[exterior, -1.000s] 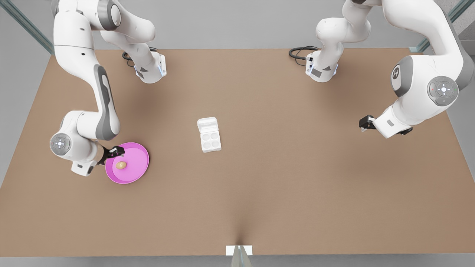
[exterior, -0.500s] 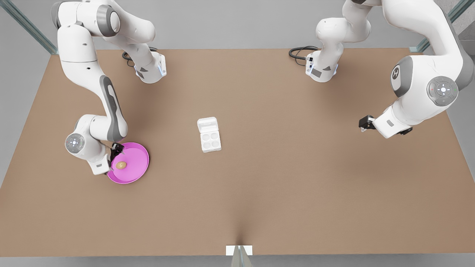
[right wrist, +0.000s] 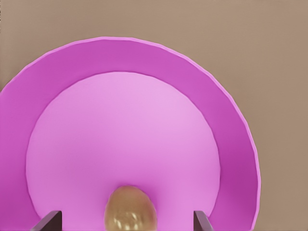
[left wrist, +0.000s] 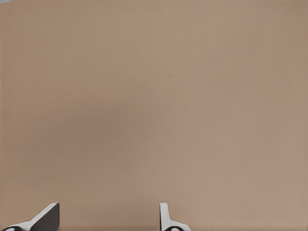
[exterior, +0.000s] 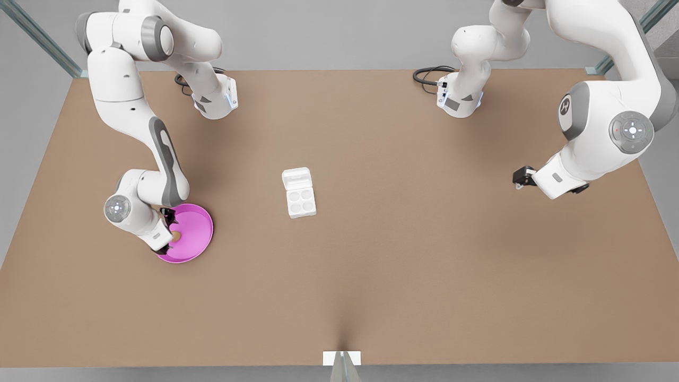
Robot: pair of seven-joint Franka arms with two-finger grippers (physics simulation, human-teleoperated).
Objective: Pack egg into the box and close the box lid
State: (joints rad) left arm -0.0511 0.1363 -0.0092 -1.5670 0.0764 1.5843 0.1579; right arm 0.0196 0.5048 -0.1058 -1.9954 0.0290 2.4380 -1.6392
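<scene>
Right gripper (exterior: 171,235) at the front view's left, lowered over the pink plate (exterior: 197,233); its fingers (right wrist: 48,222) stand wide apart on either side of the egg (right wrist: 130,215), gripping nothing. The egg rests on the plate's floor, near the rim on the gripper's side. The plate sits on the brown tabletop (exterior: 403,254). Farther in, at the tabletop's centre, the box (exterior: 301,201) lies with four empty cups and the box lid (exterior: 296,178) folded back flat. Left gripper (exterior: 521,177), at the front view's right, waits above bare tabletop, fingers (left wrist: 45,219) spread, holding nothing.
</scene>
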